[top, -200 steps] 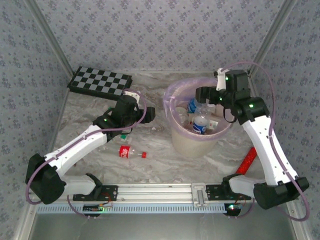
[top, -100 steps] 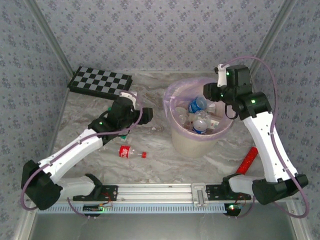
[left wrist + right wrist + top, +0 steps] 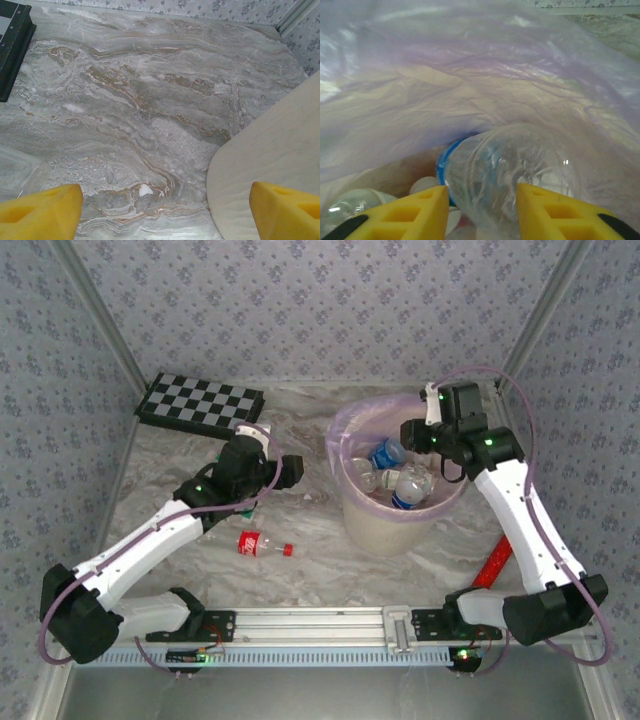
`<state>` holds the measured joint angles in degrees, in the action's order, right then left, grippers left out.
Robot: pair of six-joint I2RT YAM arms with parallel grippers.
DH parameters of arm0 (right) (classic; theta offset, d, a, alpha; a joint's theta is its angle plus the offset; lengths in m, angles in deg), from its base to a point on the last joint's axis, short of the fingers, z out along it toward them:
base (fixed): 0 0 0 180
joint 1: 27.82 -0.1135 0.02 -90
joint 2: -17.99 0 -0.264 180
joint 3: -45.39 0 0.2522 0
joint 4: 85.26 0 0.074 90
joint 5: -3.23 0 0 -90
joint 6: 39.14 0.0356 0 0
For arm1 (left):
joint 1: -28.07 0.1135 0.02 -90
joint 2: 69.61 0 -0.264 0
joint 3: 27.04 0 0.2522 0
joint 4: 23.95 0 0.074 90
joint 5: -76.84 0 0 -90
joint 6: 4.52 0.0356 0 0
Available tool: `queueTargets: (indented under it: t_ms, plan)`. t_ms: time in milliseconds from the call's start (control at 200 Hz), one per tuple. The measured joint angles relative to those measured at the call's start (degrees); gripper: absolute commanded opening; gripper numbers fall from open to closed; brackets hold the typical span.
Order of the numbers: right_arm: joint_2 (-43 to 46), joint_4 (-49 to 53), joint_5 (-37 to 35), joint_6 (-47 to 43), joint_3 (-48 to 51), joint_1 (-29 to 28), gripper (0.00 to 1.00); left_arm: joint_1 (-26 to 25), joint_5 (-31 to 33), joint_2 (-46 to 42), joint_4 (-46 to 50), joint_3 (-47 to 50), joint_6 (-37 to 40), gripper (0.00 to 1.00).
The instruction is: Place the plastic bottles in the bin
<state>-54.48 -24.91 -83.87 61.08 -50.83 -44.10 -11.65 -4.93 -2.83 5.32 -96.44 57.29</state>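
Marble-veined table (image 3: 320, 575) under two arms. Right of its middle, the cream bin (image 3: 375, 525), lined with a pink bag (image 3: 338, 430). Inside, several bottles (image 3: 410, 486) heaped together, clear, some with blue labels. On the table itself, left of the bin and toward the near edge, one red-labelled bottle (image 3: 255, 543), lying on its side with its red cap pointing right, well apart from both grippers. In the far left corner, a chequered board (image 3: 200, 405). By the right edge, a red stick (image 3: 494, 562), partly hidden behind the right arm.

Over bare table just left of the bin, the left gripper (image 3: 296, 470), spread wide, nothing between its yellow fingers (image 3: 40, 212). Cream bin wall close beside the right-hand one in the wrist view.

Over the bin's far right rim, the right gripper (image 3: 412, 432), pointing down into the bag. Fingers (image 3: 420, 210) set fairly narrow, a gap between them. Straight past that gap, a clear bottle (image 3: 515, 175) with a blue band, lying against the bag. Not gripped, merely underneath.
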Motion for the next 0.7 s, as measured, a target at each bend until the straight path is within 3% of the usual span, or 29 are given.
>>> queueTargets:
  t_ms: [120, 265, 435, 700]
  plan:
    - [2.36, 1.57, 1.11, -0.59, -4.07, 0.0, 0.57, 0.33, -0.02, 0.07, -0.07, 0.0, -0.02, 0.86]
    - [8.22, 3.54, 2.95, -0.39, -6.56, -0.7, 0.45, 0.35, -0.02, 0.39, -0.07, 0.0, -0.02, 0.86]
    - [12.44, 8.26, 4.22, 0.15, -6.49, -4.37, 0.41, 1.11, -0.02, 0.5, 0.02, 0.0, -0.02, 0.86]
    - [14.51, 9.33, 3.26, 3.69, 7.08, -8.11, 0.37, 5.81, 0.7, 0.48, 5.03, -0.02, -1.99, 0.87]
